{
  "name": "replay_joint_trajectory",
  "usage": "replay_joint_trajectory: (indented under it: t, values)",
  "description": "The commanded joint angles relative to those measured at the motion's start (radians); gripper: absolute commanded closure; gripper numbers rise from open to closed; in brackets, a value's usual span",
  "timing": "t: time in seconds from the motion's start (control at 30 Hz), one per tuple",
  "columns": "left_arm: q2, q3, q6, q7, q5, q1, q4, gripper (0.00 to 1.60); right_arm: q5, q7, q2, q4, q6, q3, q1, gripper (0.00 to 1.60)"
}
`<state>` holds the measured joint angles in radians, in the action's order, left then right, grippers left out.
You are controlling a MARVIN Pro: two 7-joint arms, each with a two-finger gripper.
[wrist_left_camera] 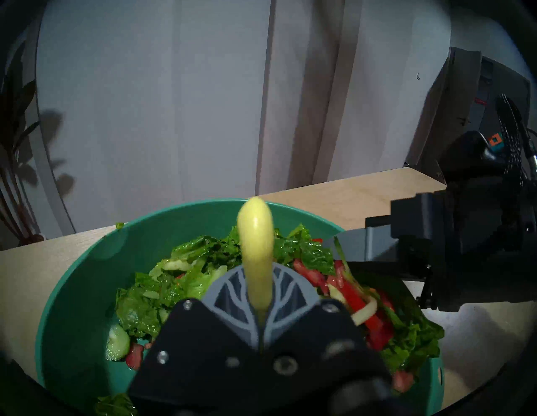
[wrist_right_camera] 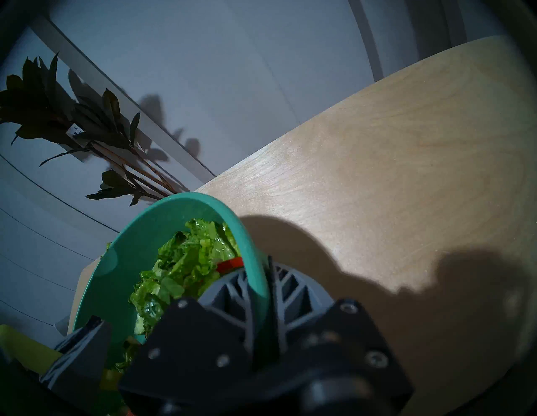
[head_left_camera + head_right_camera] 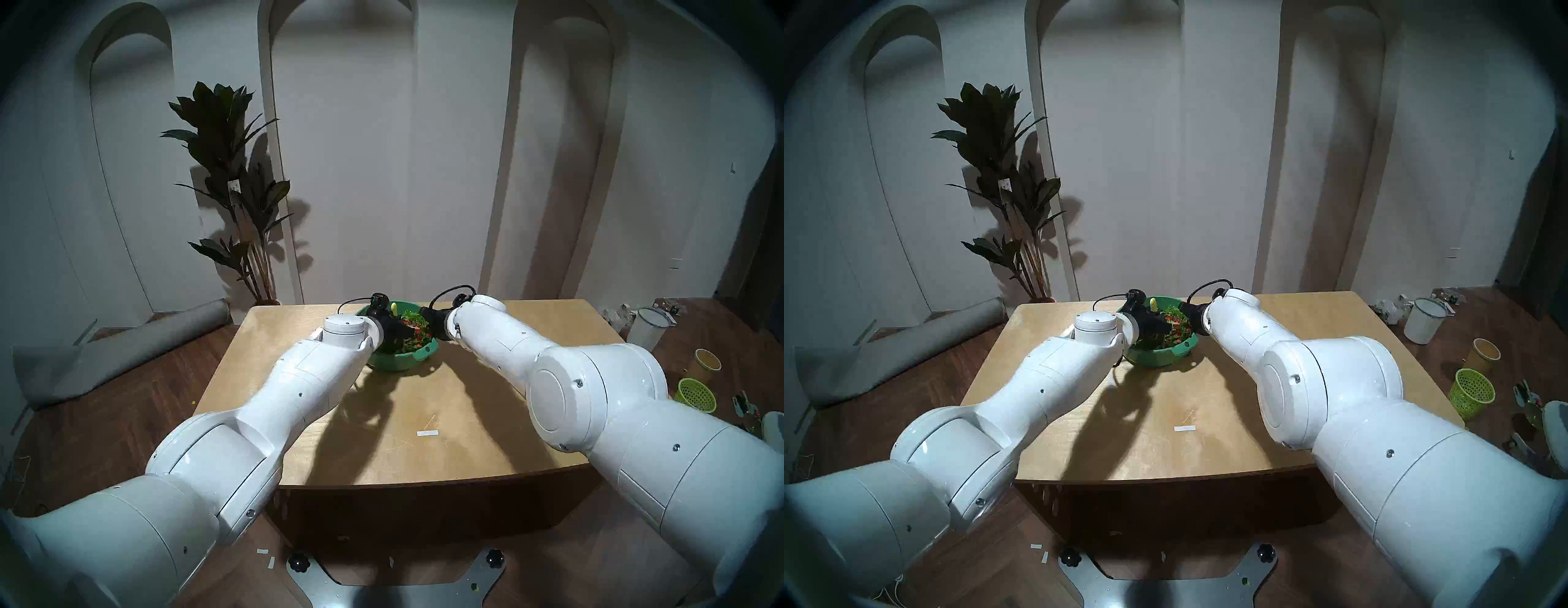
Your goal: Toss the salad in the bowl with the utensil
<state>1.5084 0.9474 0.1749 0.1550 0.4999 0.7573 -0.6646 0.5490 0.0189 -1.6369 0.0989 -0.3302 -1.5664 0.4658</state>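
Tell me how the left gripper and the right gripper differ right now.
The left gripper is shut on the utensil, while the right gripper is shut on the rim of the bowl. The left gripper sits over the salad inside the bowl; the right gripper straddles the bowl's edge, one finger inside and one outside. Both are dark with grey ribbed fingers, and both are closed.

Pale wooden table (image 3: 488,407) — teal bowl (image 3: 394,363) on it (far side), white strip (image 3: 427,433) nearer.
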Motion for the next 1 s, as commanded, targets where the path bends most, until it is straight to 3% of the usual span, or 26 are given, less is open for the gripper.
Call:
replay_joint_trajectory:
  t: [0.0, 0.5, 0.97]
  values:
    - [0.009, -0.028, -0.097, -0.009, -0.048, -0.041, 0.066, 1.60, 0.002, 0.008, -0.003, 0.035, 0.012, -0.002, -0.038, 1.31]
    - [-0.035, -0.069, -0.225, -0.030, -0.121, -0.126, 0.192, 1.60, 0.002, 0.008, -0.003, 0.033, 0.012, -0.002, -0.038, 1.31]
    - [-0.027, -0.070, -0.277, -0.030, -0.123, -0.163, 0.246, 1.60, 0.002, 0.009, -0.003, 0.034, 0.012, -0.002, -0.038, 1.31]
